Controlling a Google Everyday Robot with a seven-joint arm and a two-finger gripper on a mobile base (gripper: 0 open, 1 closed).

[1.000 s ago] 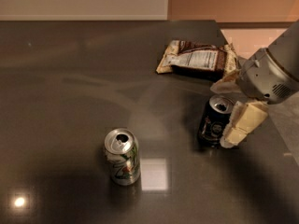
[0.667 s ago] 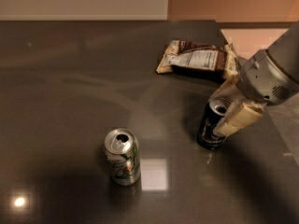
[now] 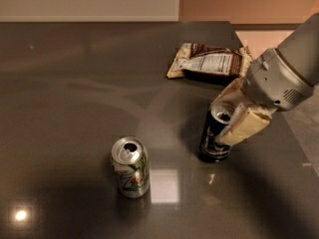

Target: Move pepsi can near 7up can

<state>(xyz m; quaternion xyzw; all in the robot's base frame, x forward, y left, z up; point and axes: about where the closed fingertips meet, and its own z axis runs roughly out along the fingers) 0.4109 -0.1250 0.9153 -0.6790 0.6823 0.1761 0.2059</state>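
The pepsi can (image 3: 213,144) is dark navy with an open silver top and stands right of centre on the dark table (image 3: 75,83). My gripper (image 3: 227,117) comes in from the right, its pale fingers (image 3: 244,127) closed on either side of the can's upper part. The 7up can (image 3: 130,167), silver and white with green markings, stands upright to the lower left, about one and a half can heights from the pepsi can. The near finger hides part of the pepsi can's right side.
A brown and white snack bag (image 3: 209,61) lies flat at the back, behind the pepsi can. The table's right edge runs just past my arm (image 3: 286,71), with pale floor (image 3: 304,113) beyond it. A bright glare patch (image 3: 163,185) lies beside the 7up can.
My fingers closed in on the pepsi can, and the can has shifted a little to the left toward the 7up can. The 7up can and the bag have not moved.
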